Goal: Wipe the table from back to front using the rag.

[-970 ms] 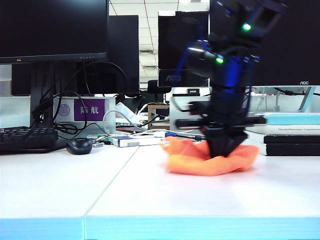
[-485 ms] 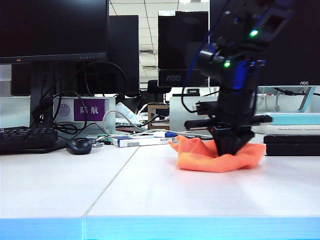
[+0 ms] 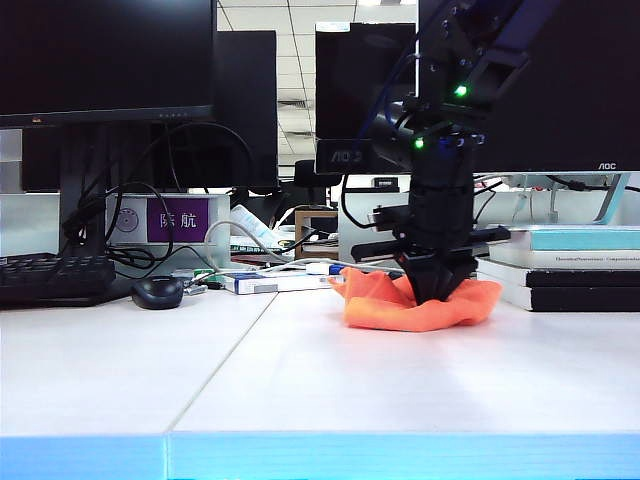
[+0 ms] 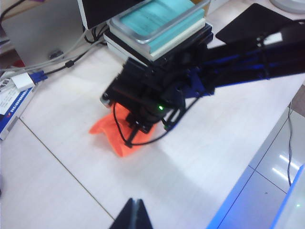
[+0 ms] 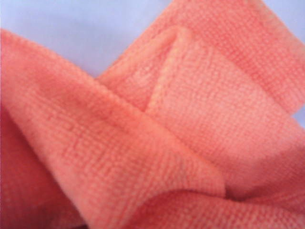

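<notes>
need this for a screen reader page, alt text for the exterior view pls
The right arm's black end effector presses down, shut, into a crumpled soft orange rag near the back of a wide white table with a light blue front edge. Behind stand dark monitors, a keyboard, a mouse and stacked books.

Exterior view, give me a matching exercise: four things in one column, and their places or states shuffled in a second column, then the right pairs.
Things:
1. rag
2. right gripper
3. left gripper
4. mouse

Places or states:
A. shut, pressed down into the orange cloth
B. shut, apart from the cloth, holding nothing
C. bunched on the table, in front of the stacked books
D. beside the keyboard, on the left of the exterior view

Pairs: 1-C, 2-A, 3-B, 4-D
</notes>
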Controlling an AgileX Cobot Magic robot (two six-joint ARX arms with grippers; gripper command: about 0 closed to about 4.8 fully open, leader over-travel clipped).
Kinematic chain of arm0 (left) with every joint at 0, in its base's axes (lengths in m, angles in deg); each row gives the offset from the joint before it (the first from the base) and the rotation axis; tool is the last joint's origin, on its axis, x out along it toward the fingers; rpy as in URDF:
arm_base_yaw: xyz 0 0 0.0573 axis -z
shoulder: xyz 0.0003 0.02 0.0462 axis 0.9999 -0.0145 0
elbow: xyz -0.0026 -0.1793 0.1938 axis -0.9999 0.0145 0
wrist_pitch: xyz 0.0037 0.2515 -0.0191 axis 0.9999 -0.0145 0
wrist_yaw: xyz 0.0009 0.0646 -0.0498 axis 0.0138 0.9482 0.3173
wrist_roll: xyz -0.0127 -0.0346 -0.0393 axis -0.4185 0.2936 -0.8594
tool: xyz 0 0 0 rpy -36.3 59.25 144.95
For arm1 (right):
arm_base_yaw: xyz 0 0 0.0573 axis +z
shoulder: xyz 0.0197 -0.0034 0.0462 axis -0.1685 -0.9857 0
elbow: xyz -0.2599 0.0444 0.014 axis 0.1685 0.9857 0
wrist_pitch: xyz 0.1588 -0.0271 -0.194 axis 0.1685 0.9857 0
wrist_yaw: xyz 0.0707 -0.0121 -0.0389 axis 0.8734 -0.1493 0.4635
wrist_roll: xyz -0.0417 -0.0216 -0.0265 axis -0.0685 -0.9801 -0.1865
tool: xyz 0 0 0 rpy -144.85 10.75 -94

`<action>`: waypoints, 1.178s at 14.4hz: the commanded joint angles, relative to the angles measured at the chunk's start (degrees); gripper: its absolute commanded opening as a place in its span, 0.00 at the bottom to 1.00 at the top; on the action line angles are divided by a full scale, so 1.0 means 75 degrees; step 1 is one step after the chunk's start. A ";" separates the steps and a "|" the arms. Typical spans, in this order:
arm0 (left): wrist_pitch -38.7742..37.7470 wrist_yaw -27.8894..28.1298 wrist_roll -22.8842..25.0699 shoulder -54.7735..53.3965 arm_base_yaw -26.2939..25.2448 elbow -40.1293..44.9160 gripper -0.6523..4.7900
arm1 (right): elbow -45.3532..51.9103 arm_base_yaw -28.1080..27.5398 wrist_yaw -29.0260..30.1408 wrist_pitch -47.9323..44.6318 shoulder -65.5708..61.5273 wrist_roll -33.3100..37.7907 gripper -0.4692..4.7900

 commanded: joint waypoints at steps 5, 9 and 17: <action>0.0023 -0.0038 0.0006 0.0020 0.0006 -0.0029 0.11 | -0.0801 -0.0201 0.0125 0.0350 -0.0755 -0.0082 0.08; 0.0020 -0.0044 0.0006 0.0020 0.0006 -0.0026 0.11 | -0.1708 -0.0356 0.0111 0.0761 -0.1355 -0.0402 0.08; -0.0023 -0.0187 0.0006 0.0017 0.0006 -0.0026 0.11 | -0.3206 -0.0402 -0.0163 0.1011 -0.2302 -0.0822 0.08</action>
